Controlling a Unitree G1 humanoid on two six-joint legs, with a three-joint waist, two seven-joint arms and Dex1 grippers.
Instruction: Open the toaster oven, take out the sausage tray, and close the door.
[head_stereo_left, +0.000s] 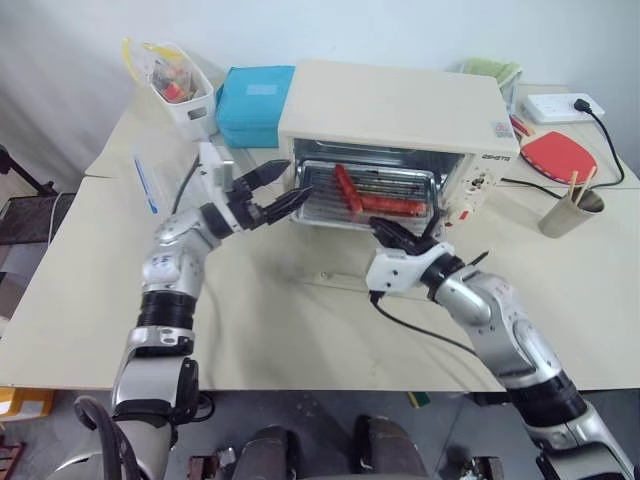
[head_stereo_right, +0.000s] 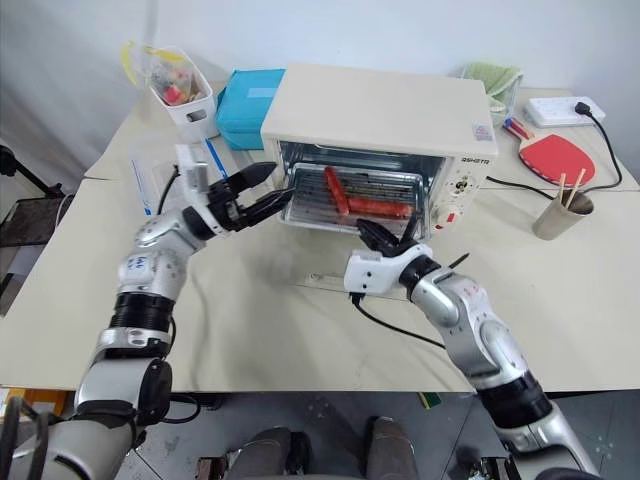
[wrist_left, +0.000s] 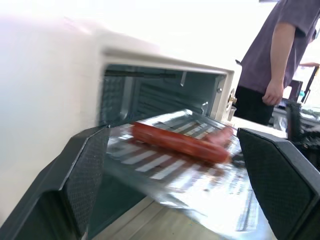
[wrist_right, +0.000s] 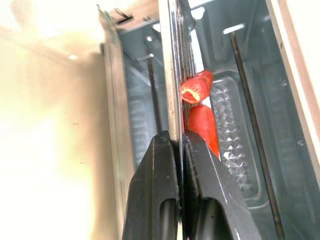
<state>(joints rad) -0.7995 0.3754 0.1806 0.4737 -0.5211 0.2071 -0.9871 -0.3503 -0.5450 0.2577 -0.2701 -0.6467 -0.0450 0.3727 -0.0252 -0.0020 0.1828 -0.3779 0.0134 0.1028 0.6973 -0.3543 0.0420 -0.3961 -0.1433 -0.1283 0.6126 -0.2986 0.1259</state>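
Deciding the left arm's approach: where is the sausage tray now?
The sausage tray sticks partway out of the toaster oven mouth, right gripper shut on its front edge, left gripper open beside it.

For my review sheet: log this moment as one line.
toaster oven: open | sausage tray: partly out | right gripper: shut on tray's front rim | left gripper: open, at tray's left end

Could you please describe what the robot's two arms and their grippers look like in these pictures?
Both arms are silver-grey metal segments joined by black bands. The left gripper and right gripper each have two tapered black fingers on a white wrist block; the fingers carry dotted, textured pads. A thin black cable loops below the right wrist.
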